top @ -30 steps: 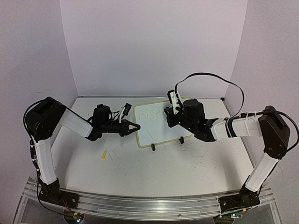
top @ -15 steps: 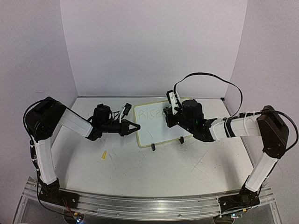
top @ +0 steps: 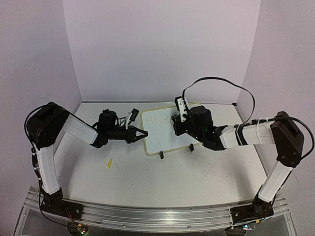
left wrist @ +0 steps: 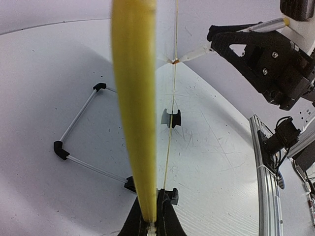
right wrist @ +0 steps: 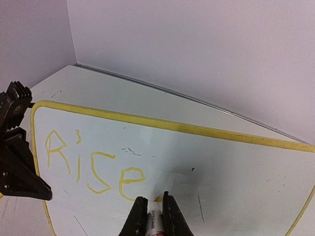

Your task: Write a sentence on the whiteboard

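Left gripper clamps the whiteboard rim, bracing it; right gripper, lower centre, pinches the marker tip-forward for writing.

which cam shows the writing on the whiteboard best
The right wrist view: the writing on the whiteboard reads "Rise", large. Top external shows it tiny and faint. Left wrist sees only the board's rim edge-on, no letters.

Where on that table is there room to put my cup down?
The broad front strip of the table, between the whiteboard and the arm bases, is bare but for a small yellow scrap at left. The middle back is crowded: the left gripper clamps the whiteboard's edge, and the right gripper holds a marker on it.
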Available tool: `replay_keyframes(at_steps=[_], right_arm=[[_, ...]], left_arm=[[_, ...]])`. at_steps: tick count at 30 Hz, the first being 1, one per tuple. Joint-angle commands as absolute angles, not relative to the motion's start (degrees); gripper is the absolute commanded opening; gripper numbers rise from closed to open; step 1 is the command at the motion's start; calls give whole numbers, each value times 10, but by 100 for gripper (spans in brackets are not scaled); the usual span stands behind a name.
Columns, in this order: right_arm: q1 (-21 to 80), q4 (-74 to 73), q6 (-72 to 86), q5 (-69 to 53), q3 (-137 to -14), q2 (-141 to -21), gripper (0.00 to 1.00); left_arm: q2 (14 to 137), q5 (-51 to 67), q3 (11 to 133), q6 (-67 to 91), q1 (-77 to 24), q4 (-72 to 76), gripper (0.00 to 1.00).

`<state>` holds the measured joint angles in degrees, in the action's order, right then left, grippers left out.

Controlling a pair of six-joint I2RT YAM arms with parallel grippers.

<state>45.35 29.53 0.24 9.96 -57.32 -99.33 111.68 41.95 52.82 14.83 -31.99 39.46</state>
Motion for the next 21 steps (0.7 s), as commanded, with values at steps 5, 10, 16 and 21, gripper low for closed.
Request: replay_keyframes(at_steps=[5,10,16,21], right_arm=[[480,322,45,35,-543,-900,0],[471,334,21,31,-535,-846,0],[490,290,-73,-21,-568,-910,0],[517,298,-77,-27,-596,-958,0]], left_arm=[[1113,345,533,109,-314,342,0],[1114,343,533,108,-314,341,0],[1118,344,536,106,-314,340,0],[1117,342,535,105,-314,339,0]])
